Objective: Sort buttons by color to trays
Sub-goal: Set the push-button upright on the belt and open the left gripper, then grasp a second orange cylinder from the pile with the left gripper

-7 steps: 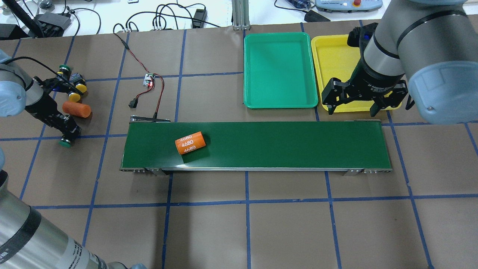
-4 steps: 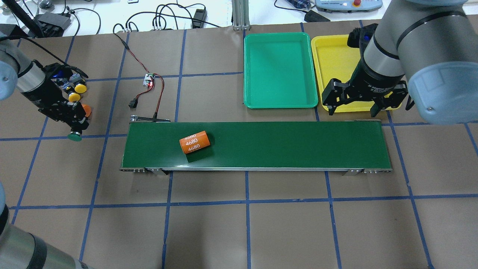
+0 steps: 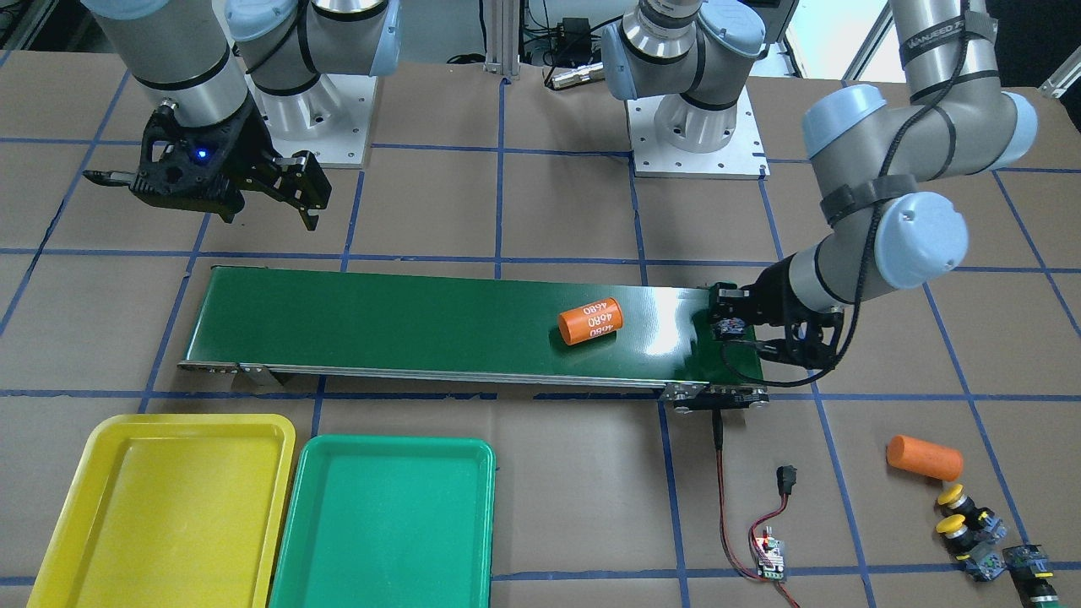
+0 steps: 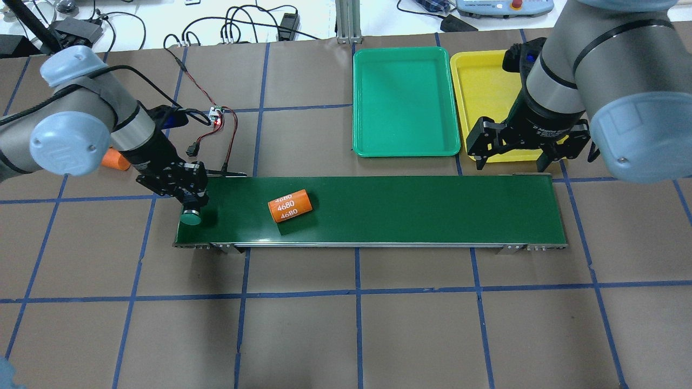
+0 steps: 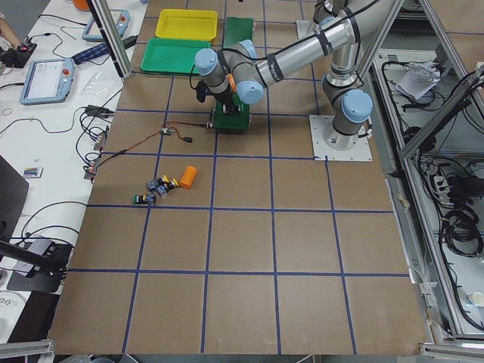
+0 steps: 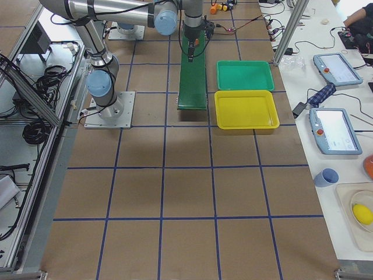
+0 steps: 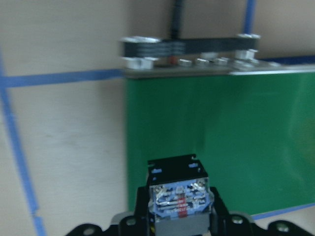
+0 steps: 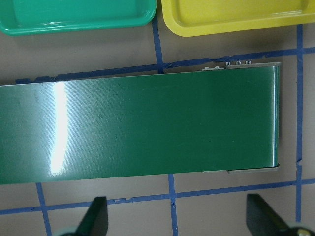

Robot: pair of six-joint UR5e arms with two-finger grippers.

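The left gripper (image 4: 190, 201) has swung from the table to the end of the conveyor belt (image 4: 405, 208), still clamped on a green-capped button (image 4: 191, 218), cap poking past the jaws; the 4680 cylinder (image 4: 290, 205) lies on the belt beyond. The right gripper (image 4: 511, 161) hangs jaws wide, yellow tray (image 4: 481, 81) just beyond them, green tray (image 4: 403, 102) beside. From the front, two yellow-capped buttons (image 3: 951, 496), a second green-capped button (image 3: 1034, 583) and a plain orange cylinder (image 3: 924, 457) lie well apart from the left jaws. Left wrist: the held button's contact block (image 7: 179, 199) sits pinched between the jaws. Right wrist: spread fingertips (image 8: 96, 219) above the belt.
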